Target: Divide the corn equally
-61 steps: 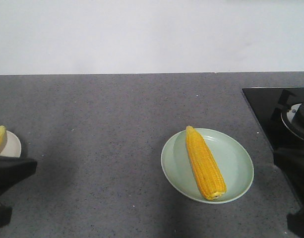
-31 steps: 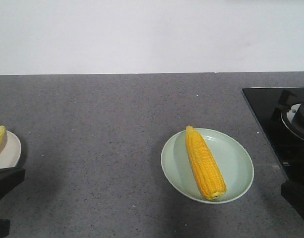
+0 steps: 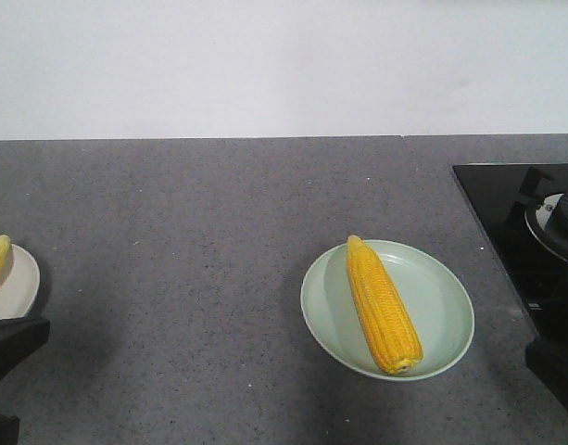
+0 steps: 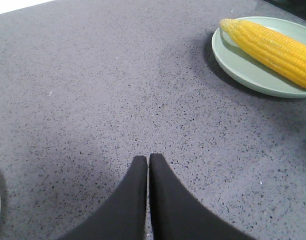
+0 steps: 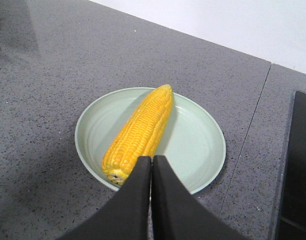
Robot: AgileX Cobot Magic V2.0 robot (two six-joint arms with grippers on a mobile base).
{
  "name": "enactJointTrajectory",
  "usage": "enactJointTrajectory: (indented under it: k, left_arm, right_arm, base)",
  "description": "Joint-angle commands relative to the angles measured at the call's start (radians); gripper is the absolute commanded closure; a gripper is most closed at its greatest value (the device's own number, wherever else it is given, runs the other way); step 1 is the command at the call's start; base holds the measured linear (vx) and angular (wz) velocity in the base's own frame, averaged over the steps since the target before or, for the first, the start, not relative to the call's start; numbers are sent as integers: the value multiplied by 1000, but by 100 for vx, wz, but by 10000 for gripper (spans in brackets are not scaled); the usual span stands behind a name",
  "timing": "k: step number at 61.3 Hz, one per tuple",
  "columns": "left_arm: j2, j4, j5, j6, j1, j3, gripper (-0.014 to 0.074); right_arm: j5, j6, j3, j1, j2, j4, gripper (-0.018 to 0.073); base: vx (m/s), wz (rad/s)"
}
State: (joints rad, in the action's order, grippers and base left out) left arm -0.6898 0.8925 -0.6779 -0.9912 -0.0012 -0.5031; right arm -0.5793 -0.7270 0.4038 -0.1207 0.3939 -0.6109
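Both hands, left (image 4: 148, 162) and right (image 5: 152, 162), are pressed together, empty. One cob (image 3: 384, 303) lies on the green plate (image 3: 446, 306); a grasp near its taper could let it roll off.

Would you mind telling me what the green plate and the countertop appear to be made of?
The green plate looks like glazed ceramic or melamine: smooth, with soft sheen and faint concentric rings. The countertop looks like grey speckled stone or quartz composite with a matte finish.
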Motion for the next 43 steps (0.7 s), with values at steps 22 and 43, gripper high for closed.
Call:
enactJointTrajectory:
  k: [22,43]
  left_arm:
    - [0,41,26,-4,-3,-23,603]
    - [1,-173,56,172,-3,-23,603]
  right_arm:
    - [54,-7,24,3,8,-22,564]
    - [54,-7,24,3,8,-22,564]
  base:
    - [0,0]
    - [0,0]
